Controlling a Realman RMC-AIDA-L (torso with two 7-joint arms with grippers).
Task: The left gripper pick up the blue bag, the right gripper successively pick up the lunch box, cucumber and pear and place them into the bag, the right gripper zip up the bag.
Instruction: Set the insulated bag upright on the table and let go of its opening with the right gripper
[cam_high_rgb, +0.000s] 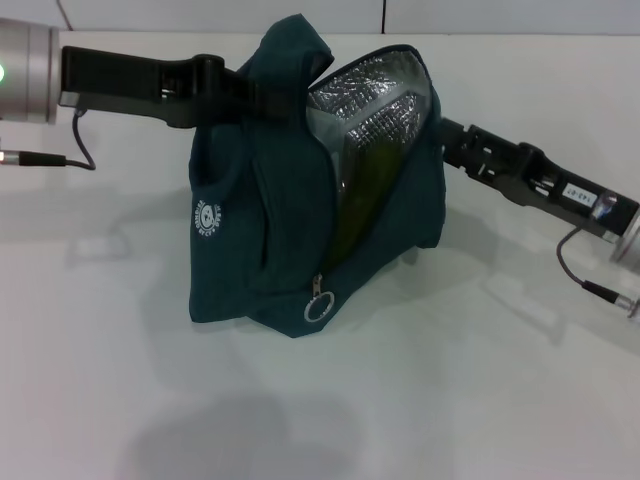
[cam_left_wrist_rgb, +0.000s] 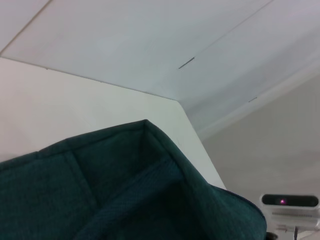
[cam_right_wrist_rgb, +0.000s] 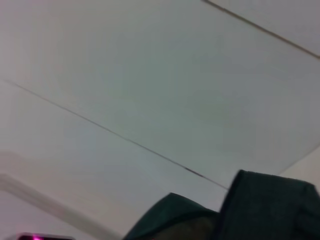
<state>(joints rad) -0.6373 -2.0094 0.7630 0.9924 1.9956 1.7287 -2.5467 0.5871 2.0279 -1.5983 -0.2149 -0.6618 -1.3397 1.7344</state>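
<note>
The blue bag (cam_high_rgb: 260, 210) stands lifted at the table's middle, its mouth open towards the right and showing silver foil lining (cam_high_rgb: 375, 95). Its ring zipper pull (cam_high_rgb: 318, 308) hangs low at the front. My left gripper (cam_high_rgb: 258, 97) comes in from the left and is shut on the bag's top fabric. My right gripper (cam_high_rgb: 447, 137) is at the bag's right edge, its tips hidden behind the fabric. A dark green shape (cam_high_rgb: 365, 190), possibly the cucumber, lies inside the opening. The lunch box and pear are not visible. Bag fabric covers much of the lower part of the left wrist view (cam_left_wrist_rgb: 125, 185) and shows in the right wrist view (cam_right_wrist_rgb: 260, 210).
The white table (cam_high_rgb: 470, 380) lies around the bag. Cables hang from both arms near the left (cam_high_rgb: 60, 158) and right (cam_high_rgb: 590, 285) edges. A small camera device (cam_left_wrist_rgb: 290, 202) shows in the left wrist view.
</note>
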